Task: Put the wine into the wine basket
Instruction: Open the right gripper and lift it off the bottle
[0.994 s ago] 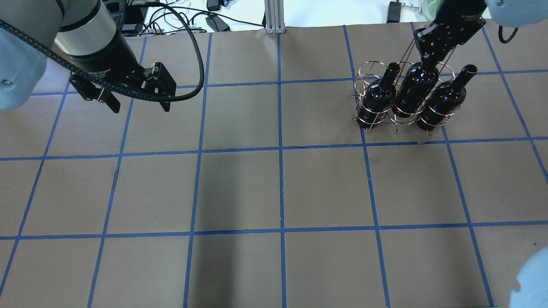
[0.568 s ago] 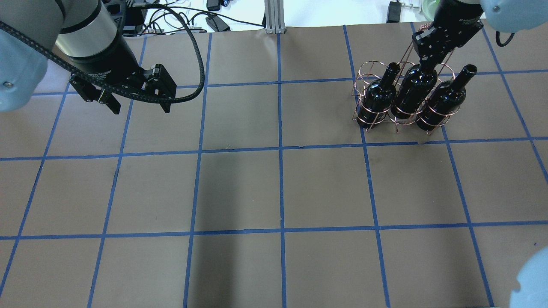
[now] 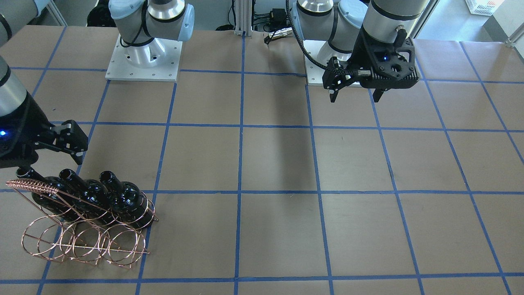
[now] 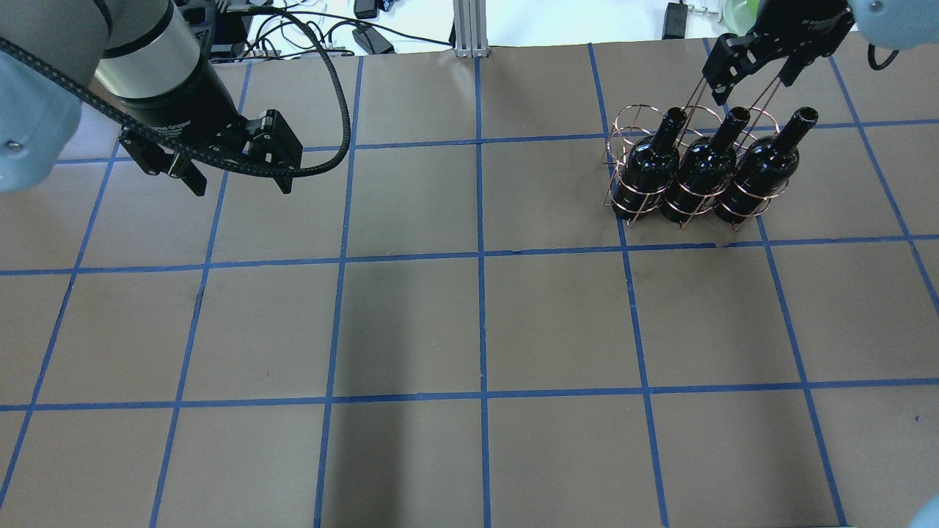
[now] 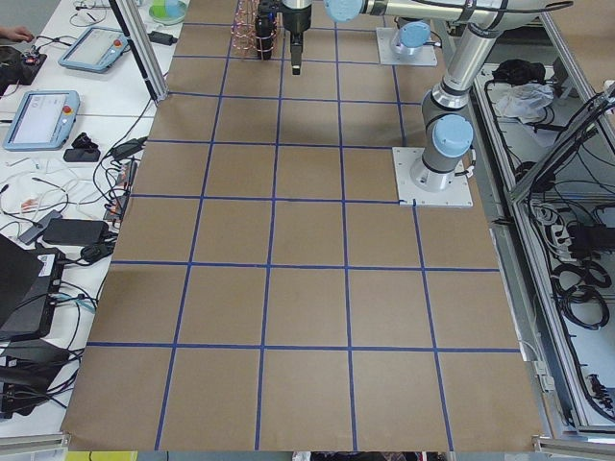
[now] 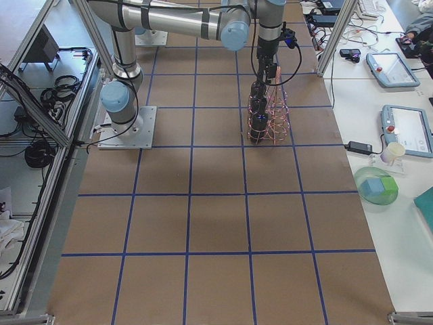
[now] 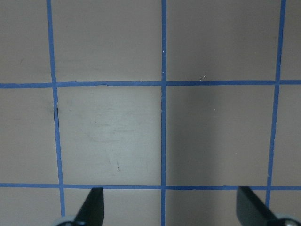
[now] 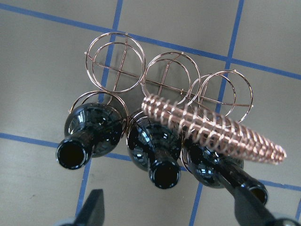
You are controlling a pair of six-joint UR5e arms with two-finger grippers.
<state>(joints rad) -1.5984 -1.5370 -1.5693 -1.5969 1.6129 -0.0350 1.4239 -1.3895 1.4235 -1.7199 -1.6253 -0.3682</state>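
The copper wire wine basket [image 4: 620,116] stands at the back right of the table with three black wine bottles in a row in its hoops. The middle bottle [image 4: 700,172] stands free, its neck bare. My right gripper [image 4: 758,73] is open and empty, above and behind the bottle necks. In the right wrist view, the fingertips [image 8: 93,207] flank the bottle mouths [image 8: 162,172], and the coil-wrapped handle [image 8: 211,132] crosses above the bottles. My left gripper [image 4: 235,172] is open and empty over the table's back left. In its wrist view, its fingers [image 7: 93,207] frame bare table.
The table [image 4: 477,323] is brown paper with a blue tape grid. The basket's far row of hoops [image 8: 117,61] holds nothing. Both arm bases [image 3: 143,57] stand on the robot's side. Cables and boxes [image 4: 367,37] lie beyond the far edge.
My right gripper has let go of the middle bottle's neck and drawn up and back. That bottle has settled in line with the other two. The left arm has not moved.
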